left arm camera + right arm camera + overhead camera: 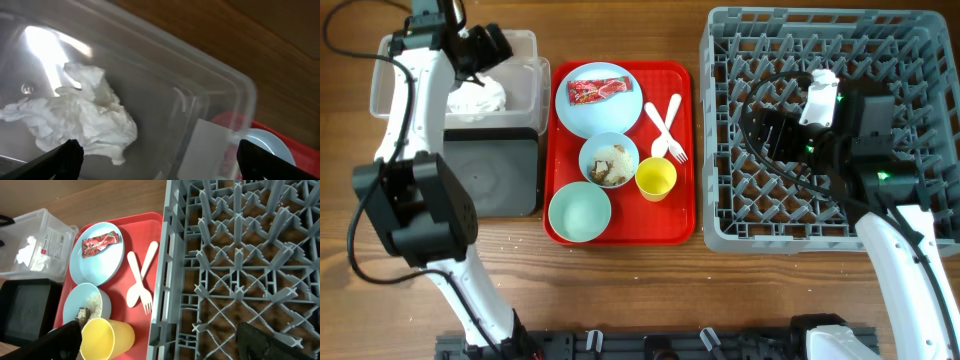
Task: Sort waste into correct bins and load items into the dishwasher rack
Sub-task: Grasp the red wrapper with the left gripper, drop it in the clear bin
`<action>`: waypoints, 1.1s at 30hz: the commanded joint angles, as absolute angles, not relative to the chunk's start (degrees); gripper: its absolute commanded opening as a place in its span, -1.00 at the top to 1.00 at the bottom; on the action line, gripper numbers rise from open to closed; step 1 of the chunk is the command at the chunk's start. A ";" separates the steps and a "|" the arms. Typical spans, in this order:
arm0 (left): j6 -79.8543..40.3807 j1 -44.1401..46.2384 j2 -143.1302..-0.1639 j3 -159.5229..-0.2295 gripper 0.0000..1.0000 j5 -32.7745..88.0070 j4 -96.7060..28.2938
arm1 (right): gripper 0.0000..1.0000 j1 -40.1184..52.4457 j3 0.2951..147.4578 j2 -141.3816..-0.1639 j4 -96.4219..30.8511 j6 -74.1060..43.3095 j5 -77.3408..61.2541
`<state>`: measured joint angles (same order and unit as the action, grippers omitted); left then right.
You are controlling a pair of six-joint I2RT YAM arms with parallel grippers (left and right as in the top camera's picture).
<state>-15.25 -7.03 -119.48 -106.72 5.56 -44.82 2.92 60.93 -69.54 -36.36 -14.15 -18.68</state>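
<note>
**Risks, near to far.** The scrap bowl [588, 160], mid red tray [685, 150], may spill grains [617, 155] when I tilt it. My right gripper [160, 340], claws wide and empty over the dishwasher rack [240, 255], could snag pegs [235, 230]. My left gripper [157, 157], claws wide, hovers over the clear tub [200, 95] at the bench's [620, 290] far-left corner. The crumpled white paper [75, 117] lies inside, loose, soft and creased.

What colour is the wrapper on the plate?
Red wrapper, lying on the pale blue plate; clearest in the right wrist view.
</note>
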 commanded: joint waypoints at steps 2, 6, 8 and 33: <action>-10.24 -4.62 -116.95 -107.00 -0.99 9.98 -45.30 | -1.00 2.94 62.13 -69.91 -36.73 -15.14 -19.55; 2.44 1.28 -116.99 -107.00 -0.99 15.84 -44.01 | -0.99 2.94 62.13 -69.91 -36.88 -15.00 -19.38; 7.64 6.39 -117.19 -106.94 -1.00 11.27 -44.01 | -0.99 2.94 62.13 -69.91 -36.91 -15.03 -19.38; 21.89 15.64 -136.38 -106.94 -0.85 7.88 -36.97 | -0.99 2.94 61.69 -69.91 -38.41 -15.05 -18.92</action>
<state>20.73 15.79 -134.13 -106.72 6.13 -37.21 2.92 60.93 -69.54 -38.37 -14.33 -18.65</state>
